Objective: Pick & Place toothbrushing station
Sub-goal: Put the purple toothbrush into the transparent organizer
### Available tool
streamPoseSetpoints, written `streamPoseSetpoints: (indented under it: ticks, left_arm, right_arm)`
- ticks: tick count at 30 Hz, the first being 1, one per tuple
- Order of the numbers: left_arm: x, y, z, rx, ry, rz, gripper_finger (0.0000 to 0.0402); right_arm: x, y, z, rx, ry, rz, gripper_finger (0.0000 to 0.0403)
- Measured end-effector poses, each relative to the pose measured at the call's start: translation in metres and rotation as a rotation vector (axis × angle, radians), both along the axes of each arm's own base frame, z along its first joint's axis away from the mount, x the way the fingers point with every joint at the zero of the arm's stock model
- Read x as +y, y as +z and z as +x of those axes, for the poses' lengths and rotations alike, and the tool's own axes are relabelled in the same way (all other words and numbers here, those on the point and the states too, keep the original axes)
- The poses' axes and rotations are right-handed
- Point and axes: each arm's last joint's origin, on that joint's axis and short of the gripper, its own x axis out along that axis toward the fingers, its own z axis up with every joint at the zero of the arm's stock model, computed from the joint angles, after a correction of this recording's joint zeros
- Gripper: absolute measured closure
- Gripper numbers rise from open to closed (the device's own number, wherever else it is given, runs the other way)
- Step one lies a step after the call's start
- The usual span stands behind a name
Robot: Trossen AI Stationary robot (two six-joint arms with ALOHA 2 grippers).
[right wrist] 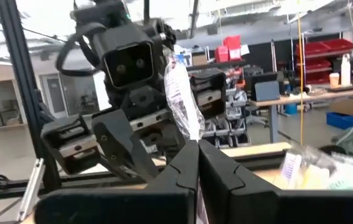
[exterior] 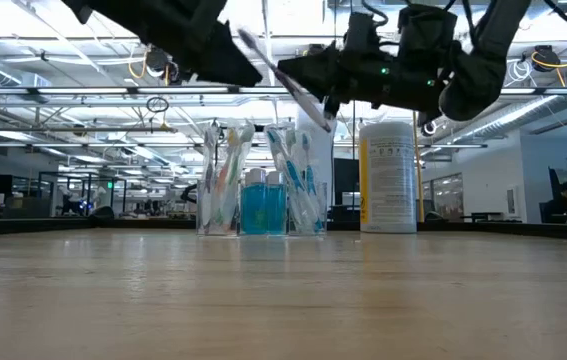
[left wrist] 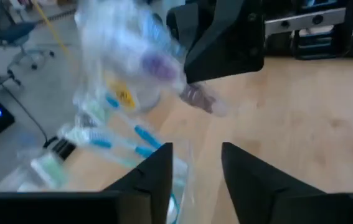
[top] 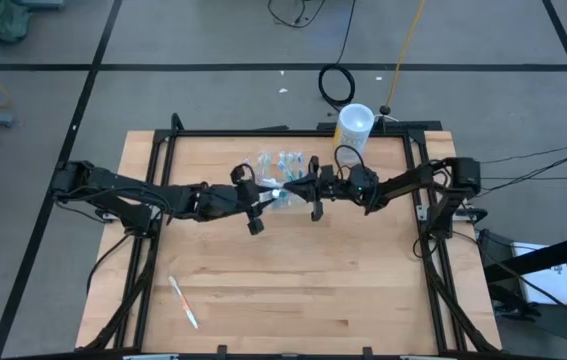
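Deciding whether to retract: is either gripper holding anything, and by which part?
The right gripper is shut on the middle of a clear-wrapped toothbrush. The left gripper stands open, holding nothing.

A robotics lab in a large open industrial hall. The low view shows exposed ceiling trusses (exterior: 83, 90) and glass-walled office bays (exterior: 73, 190) at left. The right wrist view shows red storage bins (right wrist: 325, 53) upper right and a workbench (right wrist: 325, 93) with monitors. Cables (top: 338, 82) trail over grey floor above the wooden surface (top: 293, 290).
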Motion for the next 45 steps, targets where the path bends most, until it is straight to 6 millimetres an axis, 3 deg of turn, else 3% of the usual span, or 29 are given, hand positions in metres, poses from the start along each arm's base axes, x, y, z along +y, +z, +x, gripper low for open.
streamPoseSetpoints:
  ticks: [5, 10, 15, 24, 26, 32, 39, 45]
  left_arm:
    - [0.005, 0.01, 0.004, -0.112, 0.017, -0.002, 0.0217]
    - [0.009, 0.02, 0.006, -0.198, -0.01, 0.028, 0.0211]
    - [0.009, 0.021, 0.007, -0.213, -0.056, 0.01, 0.0255]
    - [0.009, 0.021, 0.007, -0.212, -0.055, 0.01, 0.0383]
    - [0.009, 0.02, 0.007, -0.208, -0.056, 0.01, 0.0389]
    - [0.009, 0.016, 0.006, -0.181, -0.045, -0.028, 0.0376]
    - [0.022, 0.013, 0.007, -0.174, -0.15, -0.194, 0.0384]
    - [0.03, 0.008, 0.005, -0.135, -0.122, -0.232, 0.0387]
  right_arm:
    - [0.004, 0.005, -0.008, -0.013, 0.009, -0.003, 0.0403]
    - [0.007, 0.002, -0.009, 0.008, 0.018, 0.001, 0.0403]
    - [0.006, -0.001, -0.008, 0.036, 0.017, 0.007, 0.0403]
    - [0.006, -0.001, -0.008, 0.043, 0.012, -0.011, 0.0403]
    - [0.006, -0.002, -0.008, 0.05, 0.008, -0.042, 0.0399]
    - [0.011, -0.01, -0.006, 0.129, 0.013, -0.101, 0.0346]
    - [0.012, -0.017, -0.005, 0.205, 0.031, -0.019, 0.0255]
    - [0.011, -0.014, -0.003, 0.197, 0.032, 0.006, 0.0206]
